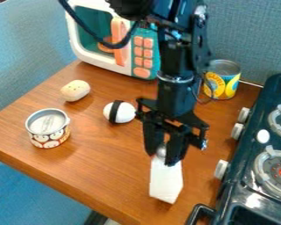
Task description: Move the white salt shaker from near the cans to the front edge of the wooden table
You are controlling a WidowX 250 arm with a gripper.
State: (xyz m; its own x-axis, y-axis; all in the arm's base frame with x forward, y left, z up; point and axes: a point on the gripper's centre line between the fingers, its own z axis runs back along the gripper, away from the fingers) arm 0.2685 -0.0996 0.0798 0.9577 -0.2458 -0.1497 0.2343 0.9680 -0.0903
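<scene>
On the left of the brown wooden table [96,162], a short open-looking can [48,127] with a band of round white faces on its label is standing upright near the edge. Just beyond it and a little to the right, a pale, rounded, speckled piece of toy food [75,90] is lying on the wood. Farther back, a toy microwave [153,59] in white and teal is showing its orange handle and orange buttons. In front of it, a white egg-shaped piece [126,113] with a black band around it is resting near the gripper's left side in the view. The black gripper [161,157] is hanging over the front of the table, and its two fingers are clamping the grey rounded top of a white block-like object [166,181]; the object's white body is extending below the fingertips, over the wood. Behind the arm and to the right, a can with a yellow and blue label [223,81] is standing upright by the back wall. Along the right edge, a dark toy stove [248,154] is displaying pale knobs and round grey burners, the nearer one having a red centre.
</scene>
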